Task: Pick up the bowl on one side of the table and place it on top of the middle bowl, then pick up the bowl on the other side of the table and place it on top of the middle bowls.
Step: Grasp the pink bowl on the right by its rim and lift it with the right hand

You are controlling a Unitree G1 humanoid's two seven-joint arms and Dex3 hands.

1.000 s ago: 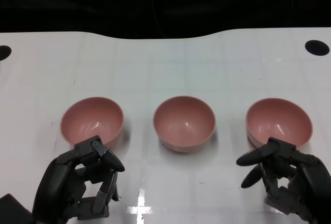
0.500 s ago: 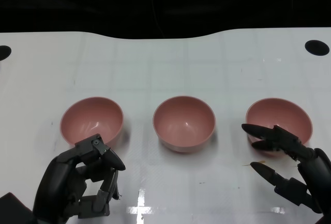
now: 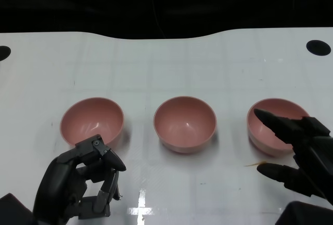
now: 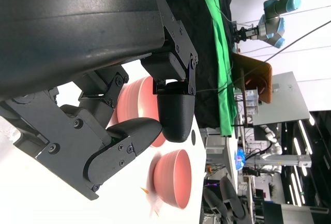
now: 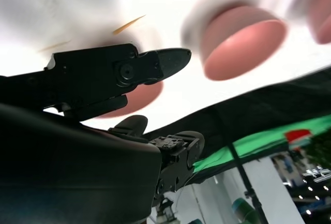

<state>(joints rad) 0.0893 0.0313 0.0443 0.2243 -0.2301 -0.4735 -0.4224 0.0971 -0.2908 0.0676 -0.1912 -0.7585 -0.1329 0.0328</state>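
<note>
From my head camera the white table (image 3: 171, 64) is bright, with glare near its front edge, and the background is black. Each pink bowl (image 3: 184, 123) throws a soft shadow. My right wrist picture is blurred; the left one is sharp.

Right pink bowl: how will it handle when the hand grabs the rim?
The right pink bowl looks rigid, likely plastic and light. Its glossy surface could slip in the right hand. The rounded body on a small base may rock or tip if pushed sideways.

three pink bowls (image 3: 184, 123) stood in a row on the tabletop (image 3: 166, 69); right hand (image 3: 302, 155) spread beside the right bowl (image 3: 270, 123); left hand (image 3: 78, 183) curled.
</note>
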